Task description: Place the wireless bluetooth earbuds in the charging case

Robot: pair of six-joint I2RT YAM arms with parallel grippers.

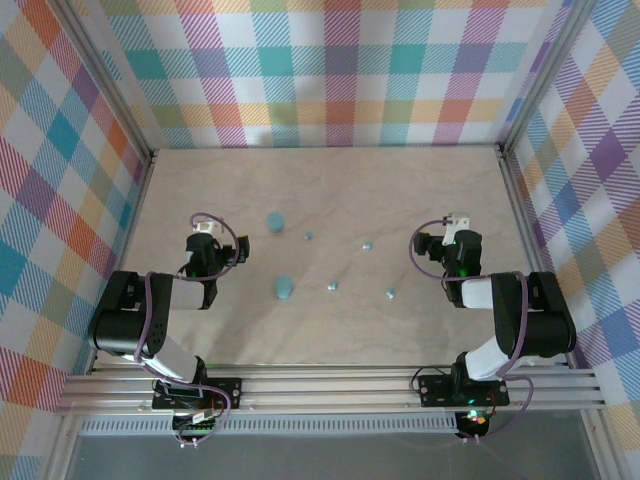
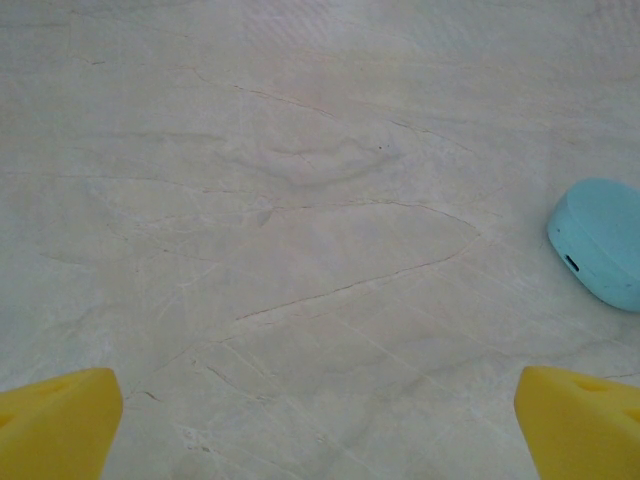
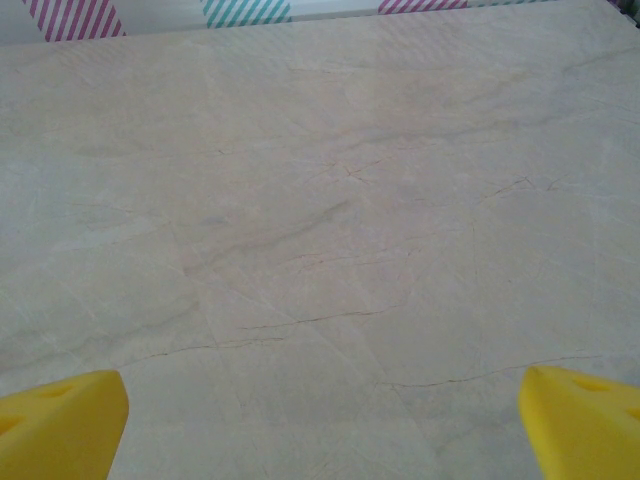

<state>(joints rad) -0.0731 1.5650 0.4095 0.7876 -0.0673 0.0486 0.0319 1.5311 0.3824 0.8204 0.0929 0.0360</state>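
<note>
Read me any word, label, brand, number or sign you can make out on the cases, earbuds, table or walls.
No readable text anywhere.
Far charging case, left wrist view: plain teal shell with a small dark slot, no print.
Near charging case and earbuds, top view: too small to show any marking.
Table and plaid walls: no lettering.

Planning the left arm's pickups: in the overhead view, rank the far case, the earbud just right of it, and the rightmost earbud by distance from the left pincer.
1. Far case, just right of the left pincer.
2. Earbud beside it, nearer the middle.
3. Rightmost earbud, far over on the right.
</note>
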